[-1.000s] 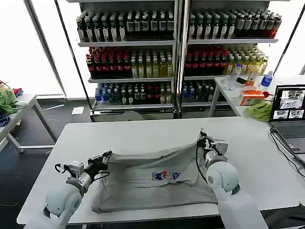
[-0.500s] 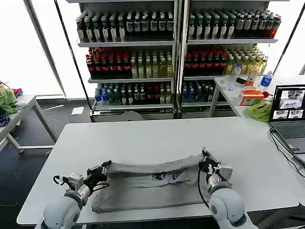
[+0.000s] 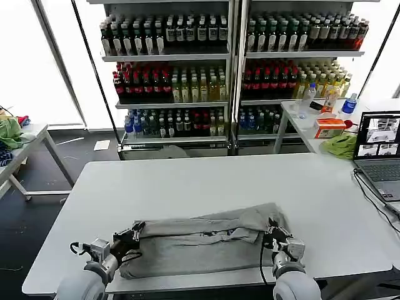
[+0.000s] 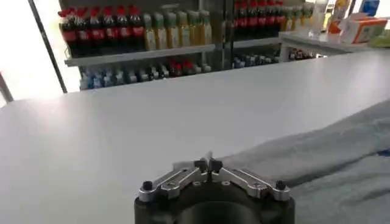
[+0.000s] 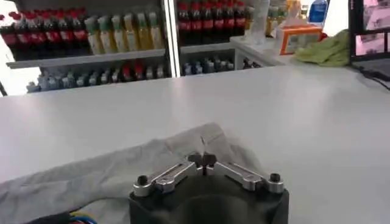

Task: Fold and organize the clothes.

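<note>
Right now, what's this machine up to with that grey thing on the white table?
A two-armed robot is folding a grey short-sleeved cotton T-shirt on the white table. The left gripper pinches the shirt's edge at its left end and the right gripper pinches the right end, both shut on the cloth and low near the table's front edge. The far edge of the shirt lies doubled over toward the robot, so the garment is a long band and its chest print is mostly tucked under the fold.
</note>
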{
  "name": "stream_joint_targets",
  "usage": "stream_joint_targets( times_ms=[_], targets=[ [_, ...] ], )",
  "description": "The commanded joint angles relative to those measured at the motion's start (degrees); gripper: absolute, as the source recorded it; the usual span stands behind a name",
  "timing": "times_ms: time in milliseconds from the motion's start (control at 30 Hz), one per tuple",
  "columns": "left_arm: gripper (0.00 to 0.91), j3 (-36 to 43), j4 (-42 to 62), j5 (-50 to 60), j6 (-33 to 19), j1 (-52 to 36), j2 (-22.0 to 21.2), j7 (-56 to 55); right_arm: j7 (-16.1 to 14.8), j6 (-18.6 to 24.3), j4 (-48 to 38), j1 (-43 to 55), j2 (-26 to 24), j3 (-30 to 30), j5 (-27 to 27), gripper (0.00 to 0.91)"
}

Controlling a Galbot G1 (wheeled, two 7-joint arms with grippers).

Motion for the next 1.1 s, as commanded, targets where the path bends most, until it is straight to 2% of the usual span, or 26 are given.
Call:
stream_joint_targets(
  times_ms=[33, 167, 200, 233, 267, 300, 333, 867, 1100],
  targets=[
    [0.0, -0.51, -0.24, 0.7, 0.02, 1.1, 0.04, -0.03, 0.08, 0.5, -0.3, -1.55, 0.03, 0.2, -0.74, 0.0],
    [0.0, -0.17, 0.52, 1.38, -0.14, 1.32, -0.26, 0.38, -0.16, 0.6, -1.58, -1.63, -0.14, -0.32, -1.26, 0.0],
    [0.06, -0.11, 0.87, 1.78, -0.27, 1.34, -0.37, 0.65, -0.18, 0.72, -2.01, -1.66, -0.12, -0.55, -1.5, 0.0],
    [0.826, -0.03, 1.06, 2.0, -0.48, 1.29, -0.59, 0.73, -0.16, 0.95, -2.47, -1.61, -0.03, -0.69, -1.8, 0.0],
    [0.907, 0.07, 1.24, 2.07, -0.56, 1.18, -0.8, 0.61, -0.17, 1.14, -3.0, -1.57, 0.11, -0.73, -1.99, 0.02],
    [0.907, 0.08, 1.25, 2.05, -0.48, 1.0, -0.86, 0.53, -0.07, 1.26, -3.27, -1.51, 0.22, -0.73, -2.01, 0.373],
    [0.907, 0.08, 1.21, 2.02, -0.39, 0.9, -0.85, 0.53, -0.04, 1.26, -3.37, -1.46, 0.28, -0.7, -2.01, 0.907],
    [0.907, -1.8, -6.74, -1.05, 0.64, 1.45, -0.99, -0.92, 0.78, 1.26, 0.5, -3.28, -0.64, -0.13, -2.98, 0.907],
    [0.907, -3.81, -8.67, -2.47, 0.56, 2.62, -4.5, -2.08, 1.1, 0.39, 8.0, -5.02, -1.42, 0.93, -0.69, 0.907]
  ],
)
